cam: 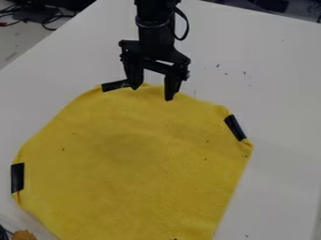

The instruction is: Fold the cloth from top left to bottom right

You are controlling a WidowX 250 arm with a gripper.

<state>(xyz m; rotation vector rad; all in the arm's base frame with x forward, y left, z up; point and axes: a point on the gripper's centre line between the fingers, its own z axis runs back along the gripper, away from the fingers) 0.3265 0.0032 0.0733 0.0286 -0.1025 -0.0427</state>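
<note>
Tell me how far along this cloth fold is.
Done: nothing of the fold, it seems; the yellow cloth lies spread on the white table, with no large flap turned over toward the bottom right.
In hand: no clear grasp; the gripper is at the cloth's top edge, fingers apart.
Left: probably the whole fold, from gripping the top-left edge to laying it down at the bottom right.

A single fixed camera looks down at a slant onto my white table (276,93) from the 6 o'clock side, facing 12 o'clock, where my black arm (155,33) enters. It is near enough that the yellow cloth (134,159) spans much of the width and runs past the 6 o'clock edge, yet wide enough to take in floor (19,40) beyond the table at 11 o'clock.
</note>
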